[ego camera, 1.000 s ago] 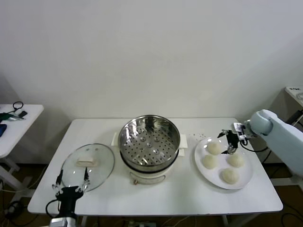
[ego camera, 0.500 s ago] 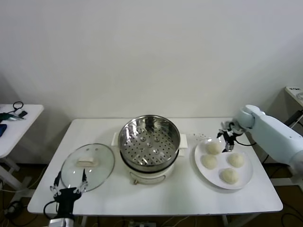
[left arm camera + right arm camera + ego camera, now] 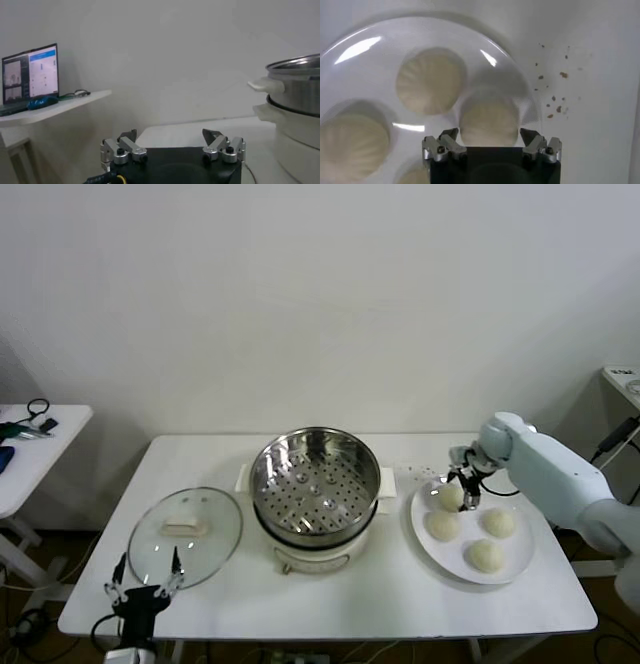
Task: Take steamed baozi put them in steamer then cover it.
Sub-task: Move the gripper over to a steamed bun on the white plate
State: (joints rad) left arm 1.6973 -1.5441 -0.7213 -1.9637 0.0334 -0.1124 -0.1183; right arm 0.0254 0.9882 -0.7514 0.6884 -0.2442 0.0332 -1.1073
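Several cream-white baozi lie on a white plate (image 3: 430, 556) at the table's right. My right gripper (image 3: 467, 488) hangs open just above the one nearest the steamer (image 3: 447, 497). In the right wrist view that baozi (image 3: 487, 120) sits between the spread fingertips of the gripper (image 3: 490, 134), untouched, with others (image 3: 429, 86) (image 3: 350, 142) beside it. The steel steamer (image 3: 315, 484) stands uncovered at the table's middle, its perforated tray bare. The glass cover (image 3: 186, 529) lies flat to its left. My left gripper (image 3: 140, 586) waits open, empty, at the front left corner.
Dark crumbs (image 3: 552, 100) dot the table beside the plate (image 3: 380, 55). In the left wrist view the steamer's wall (image 3: 295, 100) rises on one side of the open left gripper (image 3: 170, 136). A side table with tools (image 3: 30, 429) stands far left.
My right gripper has moved left and down, from beside the plate's far edge to over the baozi nearest the steamer. The left gripper has sunk slightly.
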